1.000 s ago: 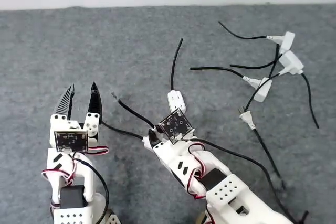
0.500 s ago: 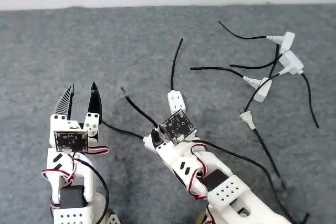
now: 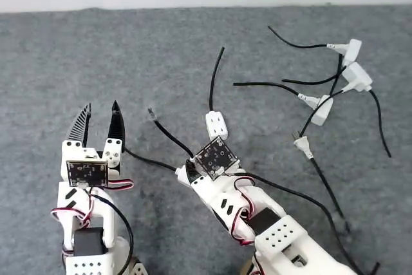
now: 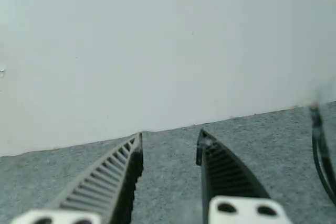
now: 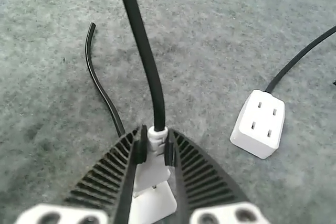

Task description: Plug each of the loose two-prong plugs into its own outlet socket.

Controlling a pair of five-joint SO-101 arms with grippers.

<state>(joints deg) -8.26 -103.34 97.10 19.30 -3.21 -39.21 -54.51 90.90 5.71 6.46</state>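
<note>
The left arm (image 3: 87,223) sits at 7 o'clock on the grey mat (image 3: 129,49), folded over its base with its forearm pointing toward 12. The left gripper (image 3: 101,105) is held level well above the mat, its two ribbed fingers (image 4: 113,179) spread apart with nothing between them; its wrist view looks along the mat to a pale wall (image 4: 157,40). The right arm (image 3: 257,223) comes in from 5 o'clock and stretches diagonally toward 11, its wrist tipped down near the middle of the mat. The right gripper (image 5: 156,135) is clamped on a white plug (image 5: 152,184), the fingers pressing the plug's neck from both sides. The plug's black cord (image 5: 142,51) rises out of the fingertips and runs away toward 10 o'clock, its far end lifted off the mat. A thinner black cable (image 5: 102,87) lies on the mat beside it. The white outlet block (image 3: 216,124) rests flat just beyond the right gripper, at about its 1 o'clock and apart from the held plug, slots facing up, with its own cord (image 3: 212,82) trailing toward 12. At 2 o'clock lie three white connectors (image 3: 357,76) on black leads, close together, and a small loose plug (image 3: 302,143) lies at 3 o'clock, well apart from both grippers.
</note>
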